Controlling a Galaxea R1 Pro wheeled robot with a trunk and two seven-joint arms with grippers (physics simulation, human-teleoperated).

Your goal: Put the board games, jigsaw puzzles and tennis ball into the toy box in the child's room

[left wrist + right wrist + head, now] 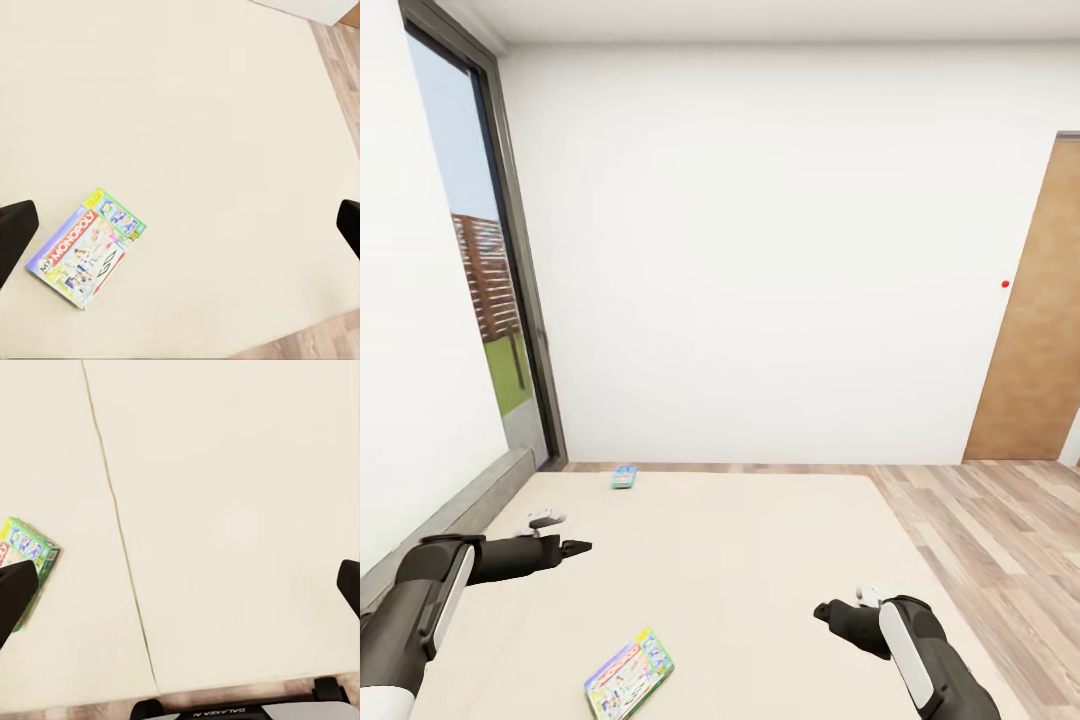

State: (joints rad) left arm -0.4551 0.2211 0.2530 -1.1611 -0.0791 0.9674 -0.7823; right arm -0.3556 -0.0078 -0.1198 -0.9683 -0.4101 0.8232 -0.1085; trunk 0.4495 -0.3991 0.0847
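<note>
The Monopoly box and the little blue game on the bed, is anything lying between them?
No. In the head view only bare beige bed stretches between the Monopoly box and the small blue game box.

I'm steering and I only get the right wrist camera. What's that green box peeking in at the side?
Observer: The left wrist view shows its whole lid. It is a My Monopoly box, lying flat on the bed.
Operator: Is there another game on the bed?
Observer: Yes, in the head view a smaller blue box lies at the bed's far edge, toward the window.
Operator: Is my other hand holding something?
Observer: No, the left gripper is open and empty above the mattress.
</note>
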